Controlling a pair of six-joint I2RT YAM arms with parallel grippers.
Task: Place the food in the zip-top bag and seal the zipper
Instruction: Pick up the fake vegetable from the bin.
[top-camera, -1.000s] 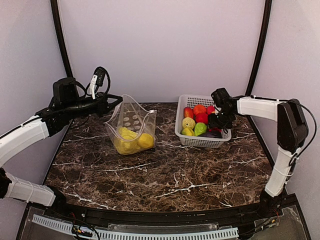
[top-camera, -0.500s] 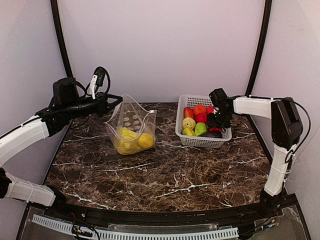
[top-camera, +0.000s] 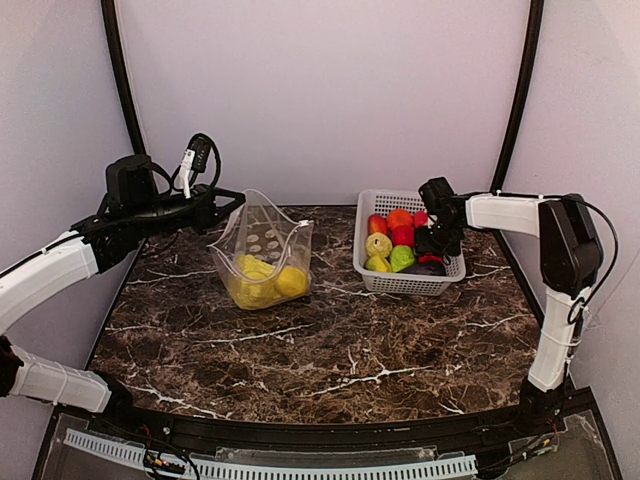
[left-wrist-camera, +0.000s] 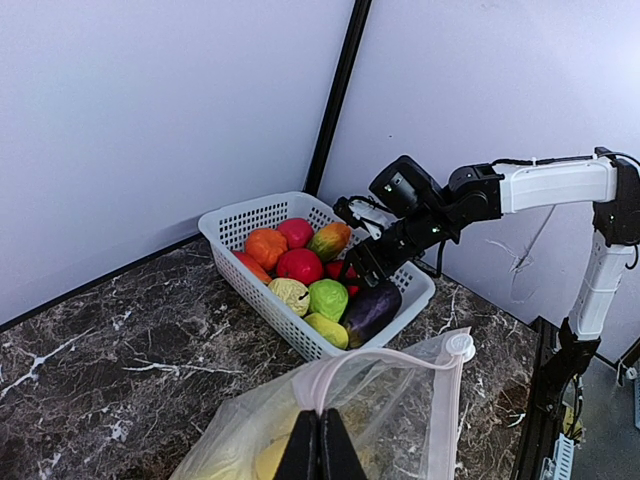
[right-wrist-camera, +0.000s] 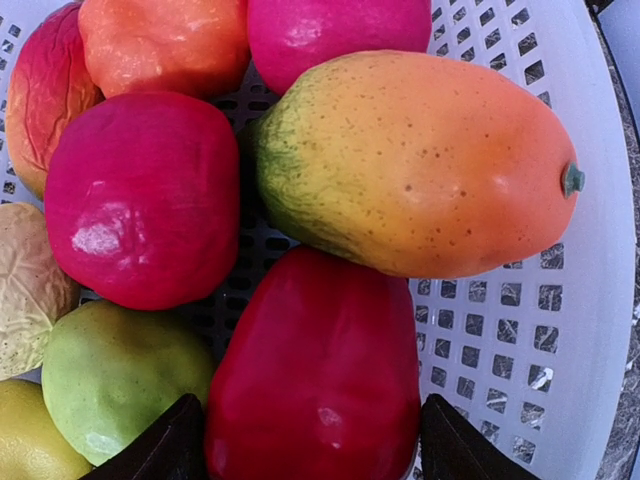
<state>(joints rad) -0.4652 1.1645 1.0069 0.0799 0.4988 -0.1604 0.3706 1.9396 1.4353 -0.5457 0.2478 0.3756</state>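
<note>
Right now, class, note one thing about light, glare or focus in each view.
Top external: soft light, no harsh glare on the table. Left wrist: the zip-top bag nearest the lens looks soft, the basket sharp. Right wrist: glare spots on the round red fruit and the long red fruit; the fingertips of the right hand are dark and blurred.

The table (top-camera: 330, 340) has a dark brown marble top with thin white veins running across it. Behind it stands a plain back wall (top-camera: 320, 90) of pale lilac-white colour, and the side walls (top-camera: 50, 120) have the same tone. Two thin black poles (top-camera: 120, 80) rise at the back corners, leaning a little outward. At the near edge lies a white slotted strip (top-camera: 270, 465). The light is soft and even, with weak shadows.
</note>
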